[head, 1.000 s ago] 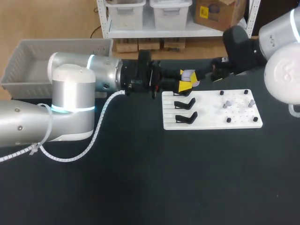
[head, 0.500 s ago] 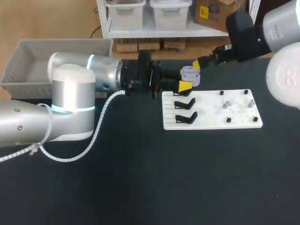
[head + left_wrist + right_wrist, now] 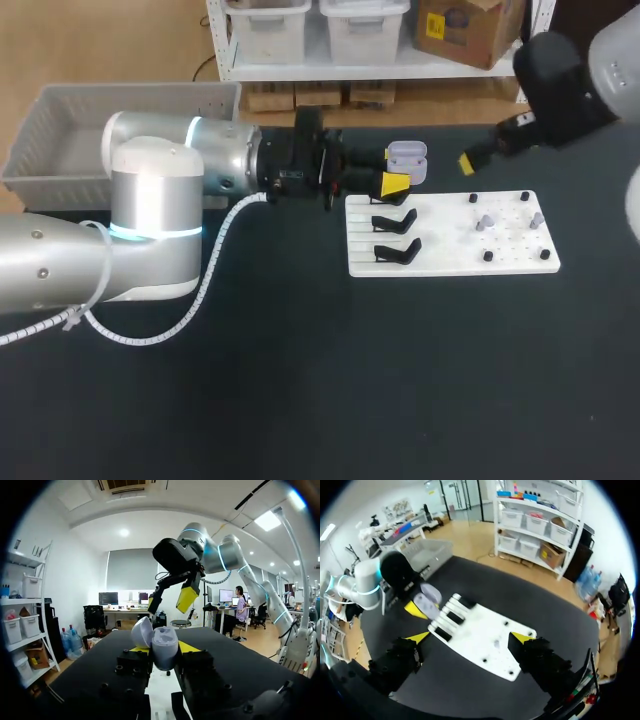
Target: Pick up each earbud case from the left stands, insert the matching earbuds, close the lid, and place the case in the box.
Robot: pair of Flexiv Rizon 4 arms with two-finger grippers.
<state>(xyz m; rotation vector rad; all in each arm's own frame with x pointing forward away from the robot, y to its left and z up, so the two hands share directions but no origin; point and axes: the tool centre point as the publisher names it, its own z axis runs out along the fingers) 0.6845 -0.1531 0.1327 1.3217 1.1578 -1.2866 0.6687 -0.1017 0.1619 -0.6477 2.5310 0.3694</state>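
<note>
My left gripper (image 3: 396,176) is held level over the table's far side, shut on a lavender earbud case (image 3: 405,160) whose lid stands open. In the left wrist view the case (image 3: 164,649) sits between my left gripper's (image 3: 162,655) yellow tips, its lid (image 3: 141,632) tipped back. My right gripper (image 3: 469,162) hangs open and empty to the right of the case, apart from it. Its fingers (image 3: 470,638) spread wide above the white board (image 3: 485,642). Two small grey earbuds (image 3: 483,222) (image 3: 537,218) rest on the board's right half.
The white board (image 3: 450,262) carries black stands (image 3: 396,249) on its left side and several black pegs on its right. A grey box (image 3: 60,130) stands at the table's back left. My right arm's gripper (image 3: 187,597) shows ahead of the case.
My right gripper has drawn back from the case toward the right and now stands clear of it. The left arm and the case have stayed put.
</note>
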